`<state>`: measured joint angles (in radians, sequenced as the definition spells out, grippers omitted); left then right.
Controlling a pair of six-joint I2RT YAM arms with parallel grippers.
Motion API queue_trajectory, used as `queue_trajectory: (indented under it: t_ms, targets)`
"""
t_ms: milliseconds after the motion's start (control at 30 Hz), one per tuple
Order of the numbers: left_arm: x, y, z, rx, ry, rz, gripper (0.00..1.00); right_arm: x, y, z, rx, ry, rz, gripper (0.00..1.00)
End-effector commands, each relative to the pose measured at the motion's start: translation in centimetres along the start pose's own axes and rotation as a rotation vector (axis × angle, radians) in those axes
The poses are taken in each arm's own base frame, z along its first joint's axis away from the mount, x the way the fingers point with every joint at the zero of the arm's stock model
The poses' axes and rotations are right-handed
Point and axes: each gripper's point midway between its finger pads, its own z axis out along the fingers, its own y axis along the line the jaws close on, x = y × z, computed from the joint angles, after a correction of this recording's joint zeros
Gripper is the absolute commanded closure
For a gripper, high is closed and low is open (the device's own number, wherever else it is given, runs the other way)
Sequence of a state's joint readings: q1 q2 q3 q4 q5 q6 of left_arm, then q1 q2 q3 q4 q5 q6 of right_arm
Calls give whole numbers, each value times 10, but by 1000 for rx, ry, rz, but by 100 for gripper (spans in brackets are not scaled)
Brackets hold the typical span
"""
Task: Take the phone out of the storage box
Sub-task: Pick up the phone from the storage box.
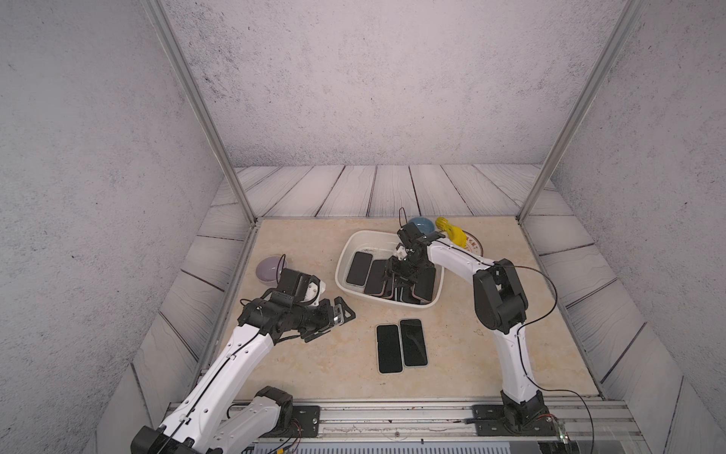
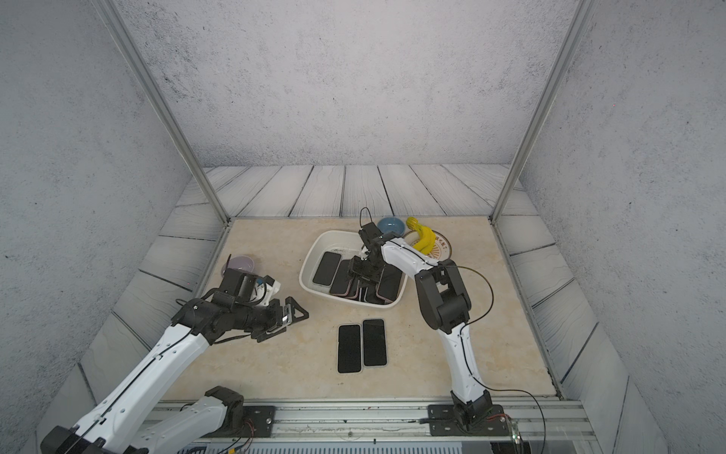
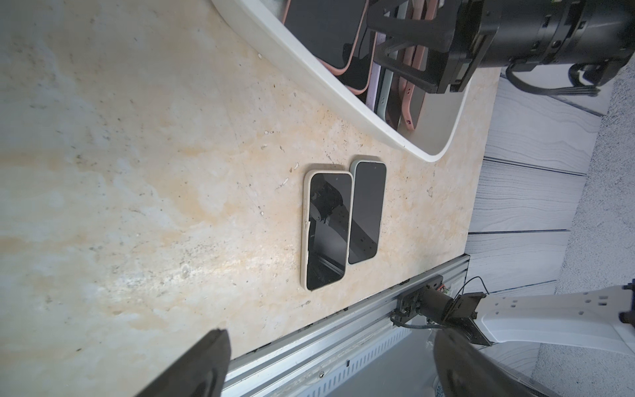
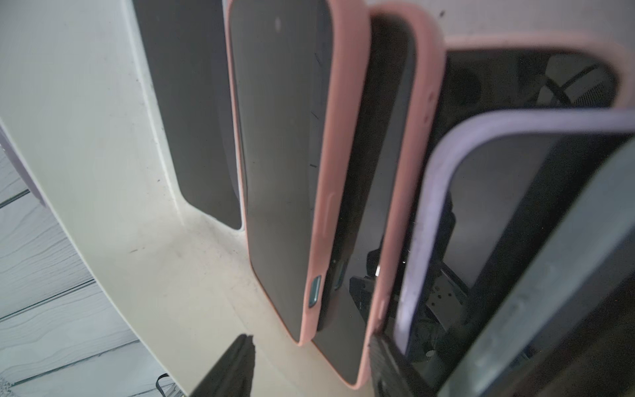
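Storage box [image 1: 345,251] holds overlapping phones [image 1: 359,268] (another pair [image 1: 401,346] lies outside).

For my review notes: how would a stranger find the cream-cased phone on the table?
On the beige tabletop, in front of the shallow white plastic storage box, two black-screened phones lie side by side. The cream-cased phone is the one toward the left arm; its neighbour is pale green-cased.

Blue bowl [image 1: 422,225]: we see it just past the right gripper [image 1: 401,287].
Banana [image 1: 451,232]: on a plate [image 1: 474,246] beside that bowl.
Lilac bowl [image 1: 269,269]: near the left gripper [image 1: 334,322].
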<state>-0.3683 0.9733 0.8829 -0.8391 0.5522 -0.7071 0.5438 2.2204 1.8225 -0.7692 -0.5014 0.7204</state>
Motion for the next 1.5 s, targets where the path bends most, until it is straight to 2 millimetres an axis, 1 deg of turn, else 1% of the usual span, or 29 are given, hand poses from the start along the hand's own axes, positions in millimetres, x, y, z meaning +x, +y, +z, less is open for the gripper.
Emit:
queue_trajectory:
  t_ms: [0,333,533,633,800,967,1100,1167,1233,1267,1400,1467]
  targets:
    - [7,9,-2,-22,10,-14,1,-3,-7,14,64,-11,12,41]
    - [17,12,-8,-28,17,-19,1,-10,-8,45,81,-15,43,42]
    - [27,17,-10,-32,33,-25,1,-20,-5,57,55,-47,61,44]
    - [30,20,-11,-38,37,-24,1,-27,-1,59,35,-66,66,45]
    - [30,22,-9,-45,31,-18,1,-30,2,50,43,-90,47,46]
    - [17,15,-8,-37,8,-12,1,-27,0,37,67,-88,12,48]
    - [7,10,-8,-40,-7,-10,2,-26,5,22,64,-111,-25,48]
    - [4,8,-9,-40,-14,-13,2,-30,10,19,30,-127,-42,48]
    - [3,8,-10,-42,-17,-17,2,-31,9,19,16,-115,-30,48]
    - [3,8,-11,-46,-19,-18,1,-32,8,20,9,-108,-18,49]
    - [7,14,-11,-62,-22,-33,1,-36,6,18,-28,-119,-8,63]
    - [9,15,-10,-62,-18,-43,2,-38,3,18,-35,-121,-3,65]
